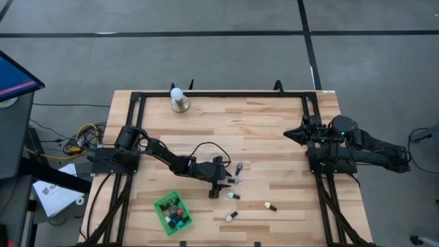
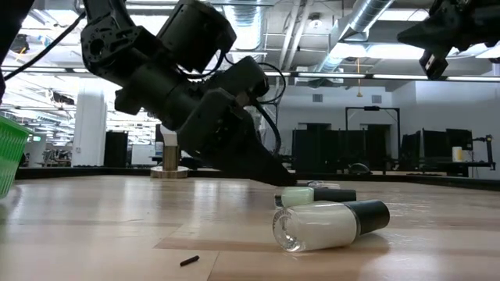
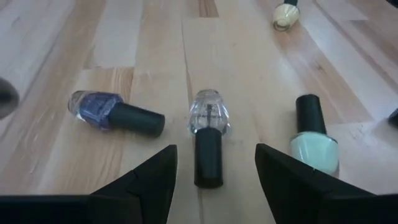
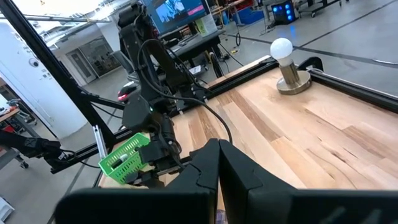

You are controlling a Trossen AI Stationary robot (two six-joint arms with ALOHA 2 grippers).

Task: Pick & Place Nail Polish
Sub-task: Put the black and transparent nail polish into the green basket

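Note:
Several nail polish bottles with dark caps lie on their sides on the wooden table. In the left wrist view I see a clear one (image 3: 208, 134), a purple one (image 3: 112, 113), a mint one (image 3: 314, 142) and a cream one (image 3: 285, 14). My left gripper (image 3: 216, 152) is open and low over the table (image 1: 221, 184), with one finger on either side of the clear bottle's cap and touching nothing. A white bottle (image 2: 328, 223) lies nearest the front edge. My right gripper (image 1: 295, 134) is shut and empty, raised at the table's right side.
A green basket (image 1: 173, 211) holding several bottles stands near the front left. A white ball-topped round stand (image 1: 178, 99) sits at the far edge. A small dark scrap (image 2: 188, 261) lies on the wood near the front. The black frame rails (image 1: 219, 94) border the table.

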